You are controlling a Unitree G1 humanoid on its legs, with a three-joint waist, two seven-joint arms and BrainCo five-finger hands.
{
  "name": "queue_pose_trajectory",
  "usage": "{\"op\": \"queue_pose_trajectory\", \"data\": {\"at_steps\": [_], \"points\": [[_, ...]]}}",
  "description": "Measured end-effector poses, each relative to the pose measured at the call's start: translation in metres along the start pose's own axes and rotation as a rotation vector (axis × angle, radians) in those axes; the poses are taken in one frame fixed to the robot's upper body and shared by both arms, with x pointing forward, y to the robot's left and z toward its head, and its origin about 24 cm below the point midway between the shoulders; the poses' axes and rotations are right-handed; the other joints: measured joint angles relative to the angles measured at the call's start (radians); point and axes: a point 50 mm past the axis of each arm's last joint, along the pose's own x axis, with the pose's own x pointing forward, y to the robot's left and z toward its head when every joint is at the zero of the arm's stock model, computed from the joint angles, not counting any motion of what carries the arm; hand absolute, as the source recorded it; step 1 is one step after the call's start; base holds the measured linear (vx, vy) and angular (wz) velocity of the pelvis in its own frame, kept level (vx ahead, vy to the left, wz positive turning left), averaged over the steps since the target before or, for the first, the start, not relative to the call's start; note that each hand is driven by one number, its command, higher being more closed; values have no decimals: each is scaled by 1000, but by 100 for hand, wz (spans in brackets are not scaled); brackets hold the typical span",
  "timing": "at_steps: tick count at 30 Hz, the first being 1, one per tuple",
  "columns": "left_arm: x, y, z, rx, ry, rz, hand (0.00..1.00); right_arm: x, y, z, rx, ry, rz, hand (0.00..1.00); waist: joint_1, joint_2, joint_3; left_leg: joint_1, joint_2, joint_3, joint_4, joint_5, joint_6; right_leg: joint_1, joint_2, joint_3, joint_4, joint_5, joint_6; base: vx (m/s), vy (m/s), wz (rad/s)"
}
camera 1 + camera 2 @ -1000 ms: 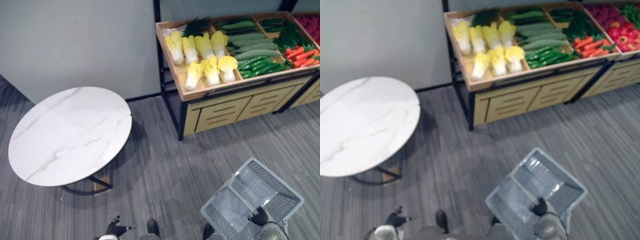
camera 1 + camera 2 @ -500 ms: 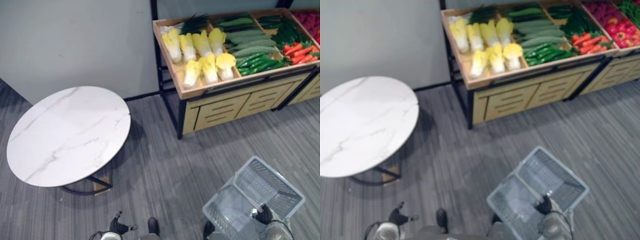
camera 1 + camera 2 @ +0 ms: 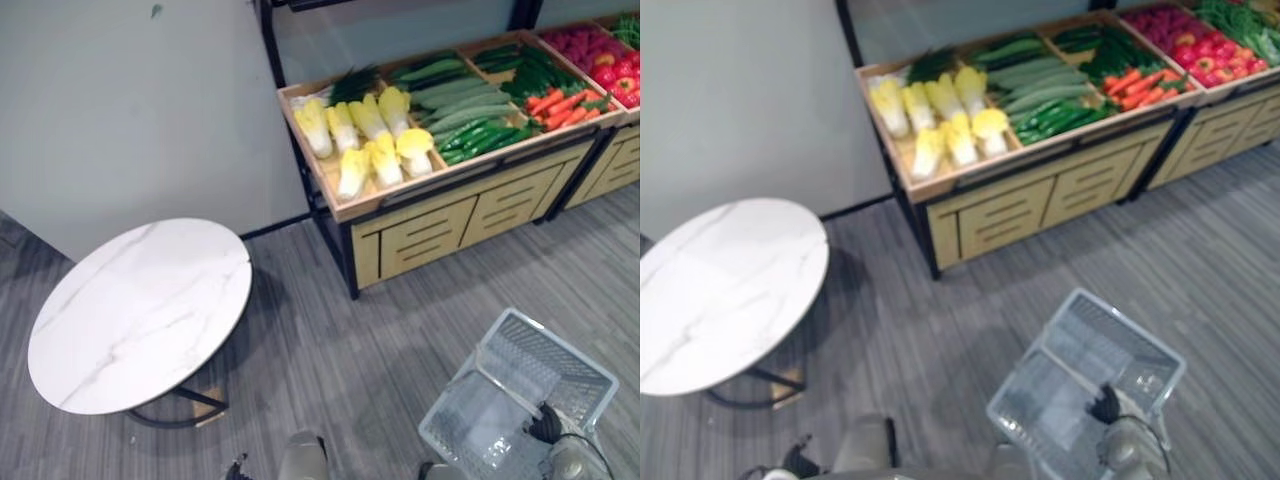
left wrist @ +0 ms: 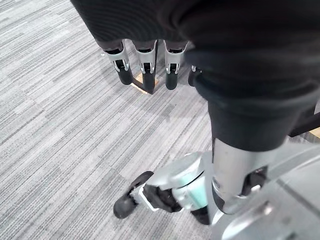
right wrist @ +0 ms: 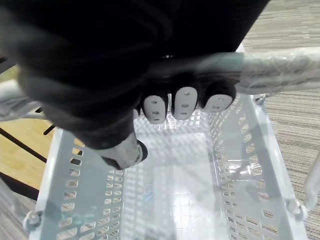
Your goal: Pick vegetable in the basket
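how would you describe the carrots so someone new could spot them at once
Look at the wooden produce stand against the grey wall. Follow its tray rightward past the yellow cabbages and green cucumbers to its right end. The carrots are the only orange pile, with red produce lying further right.

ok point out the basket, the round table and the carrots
basket [image 3: 563, 345], left eye view, on its far rim
round table [image 3: 140, 315], left eye view, middle of its marble top
carrots [image 3: 560, 103], left eye view, middle of the orange pile

2 head eyes look down, sharing basket [image 3: 545, 352] and stand [image 3: 440, 215]; 2 wrist cameras point down, close.
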Motion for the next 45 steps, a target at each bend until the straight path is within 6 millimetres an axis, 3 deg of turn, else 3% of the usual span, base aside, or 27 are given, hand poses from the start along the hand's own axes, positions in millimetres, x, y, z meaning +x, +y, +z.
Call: {"op": "queue_pose_trajectory", "data": {"at_steps": [2, 4, 5, 8, 9, 10, 12, 14, 16, 17, 18, 20, 21, 22, 23, 25, 27, 29, 30, 31, 32, 33, 34, 36, 39, 42, 45], "points": [[-1, -7, 2, 2, -6, -18, 0, 0, 2, -3, -3, 22, 10, 100, 12, 4, 3, -21, -30, 12, -105, -74, 1, 16, 5, 9, -23, 2, -10, 81, -43, -19], [-3, -9, -3, 8, 3, -24, 0, 2, 2, -1, -3, 22, 11, 100, 14, 14, 4, 0, -40, 20, -315, -75, -5, 30, 23, 14, -45, 2, -10, 142, 33, -30], [-4, -10, -6, 10, 10, -27, 0, 3, 0, 1, -1, 16, 6, 100, 15, 23, 5, 31, -42, 28, -484, -69, -4, 35, 35, 19, -52, 1, -9, 160, 75, -26], [-6, -11, -9, 20, 16, -29, 0, 3, 1, 0, -24, 21, 8, 100, 14, 55, 5, 91, -56, 10, -748, -51, 1, 77, 60, 30, -72, -20, 26, 298, 189, -24], [-5, -9, -9, 27, 17, -22, 0, 3, 4, 2, -29, 21, 15, 100, 22, 61, 5, 109, -62, 3, -748, 25, 9, 96, 58, 51, -74, -37, 42, 353, 237, -28], [-4, -6, -8, 29, 13, -13, 0, 2, 6, 4, -34, 14, 23, 100, 26, 49, 9, 112, -73, 10, -729, 35, 17, 111, 46, 58, -82, -39, 41, 340, 216, -32], [-2, 1, -6, 34, 5, 10, 0, 1, 15, 11, -41, -15, 49, 100, 28, -8, 6, 87, -129, 26, -641, -13, 56, 126, -7, 80, -98, -25, 60, 355, 217, -9], [0, 2, -3, 34, -3, 14, 0, 1, 17, 12, -37, -17, 52, 100, 28, -33, 2, 86, -164, 42, -602, -46, 84, 124, -45, 107, -82, -8, 89, 321, 212, -1], [1, 4, 1, 34, -10, 17, 0, 2, 16, 13, -34, -15, 50, 100, 32, -38, -2, 93, -185, 61, -581, -89, 103, 96, -71, 138, -11, 5, 110, 293, 200, -9], [1, 5, 1, 33, -12, 20, 0, 2, 16, 14, -33, -17, 47, 100, 37, -38, -8, 101, -200, 68, -579, -110, 115, 39, -84, 168, 106, 11, 120, 305, 228, -3], [1, 6, 1, 36, -14, 23, 0, 3, 16, 17, -30, -21, 45, 100, 34, -41, -7, 118, -213, 70, -581, -130, 125, -34, -98, 192, 269, 42, 146, 299, 221, 8], [2, 8, 1, 42, -13, 26, 0, 3, 18, 19, -26, -25, 51, 100, 32, -53, -2, 161, -235, 66, -588, -153, 139, -115, -117, 204, 462, 143, 141, 294, 150, 26], [0, 8, -5, 61, -1, 21, 0, 1, 26, 22, -14, -27, 69, 100, 22, -61, 0, 229, -247, 45, -604, -182, 159, -151, -122, 218, 599, 306, 137, 349, 103, 34], [-1, 10, -9, 75, 5, 23, 0, -1, 32, 24, -4, -33, 82, 100, 15, -62, 2, 264, -249, 28, -609, -203, 177, -175, -112, 219, 681, 335, 138, 350, 77, 35], [-1, 12, -11, 83, 8, 26, 0, -1, 34, 28, 5, -40, 86, 100, 12, -58, 4, 281, -246, 20, -607, -214, 183, -202, -106, 219, 744, 287, 116, 322, 18, 31], [2, 16, -5, 96, -13, 36, 0, 1, 33, 34, -7, -61, 82, 100, 10, -64, 14, 363, -237, -10, -623, -229, 192, -284, -81, 135, 798, 103, 54, 335, -7, 37], [3, 17, 0, 93, -27, 41, 0, 2, 32, 36, -8, -70, 74, 100, 4, -53, 21, 406, -222, -40, -644, -232, 194, -306, -62, 71, 671, 62, 28, 230, -66, 50], [4, 20, 5, 67, -39, 58, 0, 3, 30, 38, -9, -76, 68, 100, -8, -54, 23, 436, -200, -73, -654, -240, 180, -312, -22, 55, 316, 74, 39, 396, -212, 74], [4, 20, 6, 62, -40, 61, 0, 3, 30, 38, -8, -76, 66, 100, -12, -59, 21, 440, -196, -84, -654, -250, 164, -305, -17, 63, 223, 87, 51, 322, -225, 77], [4, 22, 4, 58, -34, 67, 0, 3, 31, 38, -5, -74, 70, 100, -14, -82, 18, 448, -196, -98, -651, -274, 128, -298, -25, 86, 61, 159, 56, 354, -332, 70], [4, 26, -1, 57, -22, 78, 0, 2, 35, 41, 9, -71, 77, 100, -13, -121, 18, 459, -206, -113, -633, -315, 89, -282, -43, 106, -63, 254, 55, 349, -369, 65], [3, 28, -6, 59, -8, 82, 0, 1, 38, 42, 18, -69, 82, 100, -11, -145, 22, 467, -214, -119, -614, -342, 66, -274, -56, 107, -82, 344, 52, 342, -392, 31], [2, 20, -7, 37, 12, 65, 0, 4, 34, 44, 23, -63, 69, 100, 0, -112, 31, 469, -181, -132, -581, -375, 51, -269, -17, 85, -54, 344, 37, 225, -276, 4], [0, 10, -7, 24, 15, 39, 0, 6, 25, 40, 40, -48, 35, 100, 5, -63, 28, 478, -103, -133, -586, -386, 35, -266, 49, 50, -20, 268, 1, 300, -306, -1], [0, 9, -6, 39, 11, 37, 0, 8, 15, 28, 77, 15, -11, 100, 2, -53, 25, 516, -66, -127, -608, -369, 19, -283, 74, 33, 65, 189, -19, 237, -196, 2], [0, 7, -9, 9, 31, 41, 0, 6, 13, 20, 103, 49, -29, 100, -2, -53, 24, 497, -61, -124, -541, -348, -7, -271, 77, 21, 72, 168, -33, 147, -109, -5], [-4, -2, -14, -46, 60, 49, 0, -6, 23, -9, 152, 157, -10, 100, -8, -35, 13, 386, -61, -136, -266, -293, -77, -201, 86, 12, 14, 167, -35, 151, -71, 2]]}}
